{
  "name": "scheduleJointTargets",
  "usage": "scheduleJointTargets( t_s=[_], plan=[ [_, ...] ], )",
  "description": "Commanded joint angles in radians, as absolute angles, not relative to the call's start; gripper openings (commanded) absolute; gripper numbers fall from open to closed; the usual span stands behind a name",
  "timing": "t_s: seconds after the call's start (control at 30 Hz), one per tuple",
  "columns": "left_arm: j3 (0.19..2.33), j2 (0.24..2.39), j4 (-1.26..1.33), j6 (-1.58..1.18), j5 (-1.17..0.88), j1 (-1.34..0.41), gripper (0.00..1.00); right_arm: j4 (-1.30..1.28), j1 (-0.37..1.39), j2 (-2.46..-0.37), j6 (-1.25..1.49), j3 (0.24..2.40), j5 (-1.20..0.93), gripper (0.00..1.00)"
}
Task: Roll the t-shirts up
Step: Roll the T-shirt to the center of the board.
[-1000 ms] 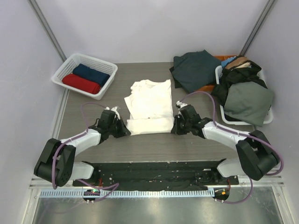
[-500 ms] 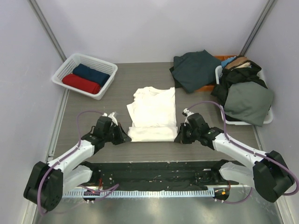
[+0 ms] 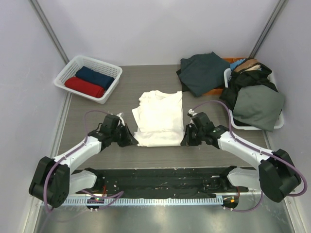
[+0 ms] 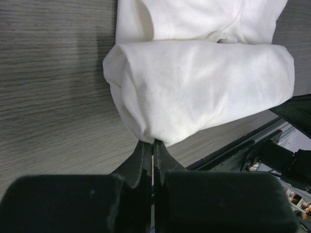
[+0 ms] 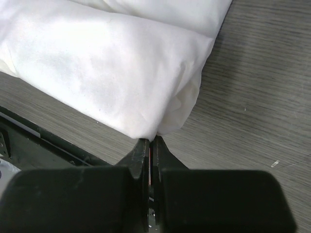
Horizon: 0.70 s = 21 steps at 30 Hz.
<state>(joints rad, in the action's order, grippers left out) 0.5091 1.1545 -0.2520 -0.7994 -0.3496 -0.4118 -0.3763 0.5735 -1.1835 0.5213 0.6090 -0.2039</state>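
Observation:
A cream-white t-shirt (image 3: pixel 158 110) lies flat mid-table, back side up, its near end turned over into a thick roll (image 3: pixel 158 139). My left gripper (image 3: pixel 132 140) is shut on the roll's left end; in the left wrist view the cloth (image 4: pixel 194 87) is pinched at the tips of the gripper (image 4: pixel 153 141). My right gripper (image 3: pixel 185 141) is shut on the roll's right end, with cloth (image 5: pixel 112 63) bunched at the gripper (image 5: pixel 150 140). A rolled red t-shirt (image 3: pixel 84 87) and a rolled navy t-shirt (image 3: pixel 101 76) lie in the white lattice basket (image 3: pixel 67 70) at the back left.
A dark green garment (image 3: pixel 201 73) lies spread at the back right. Beside it a white basket (image 3: pixel 279 124) is heaped with dark and grey-green clothes. The black base rail (image 3: pixel 160 175) runs along the near edge, a little in front of the roll.
Both grippers have drawn the t-shirt's rolled end nearer to the arm bases and slightly right, then eased back a little. Both have stayed shut on the cloth.

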Motion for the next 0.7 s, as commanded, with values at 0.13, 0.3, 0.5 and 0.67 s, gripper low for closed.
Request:
scheduleJointTargets(
  t_s=[0.13, 0.3, 0.5, 0.67],
  plan=[
    [0.617, 1.181, -0.291, -0.767, -0.356, -0.393, 0.01, -0.380, 0.549, -1.218, 0.488, 0.716, -0.206, 0.01],
    [0.646, 1.224, -0.278, -0.769, -0.390, -0.361, 0.02, -0.382, 0.514, -1.259, 0.468, 0.752, -0.222, 0.01],
    [0.680, 1.275, -0.212, -0.790, -0.445, -0.302, 0.02, -0.379, 0.448, -1.328, 0.442, 0.802, -0.264, 0.01],
    [0.699, 1.371, -0.118, -0.827, -0.523, -0.244, 0.02, -0.377, 0.399, -1.385, 0.433, 0.850, -0.296, 0.01]
  ],
)
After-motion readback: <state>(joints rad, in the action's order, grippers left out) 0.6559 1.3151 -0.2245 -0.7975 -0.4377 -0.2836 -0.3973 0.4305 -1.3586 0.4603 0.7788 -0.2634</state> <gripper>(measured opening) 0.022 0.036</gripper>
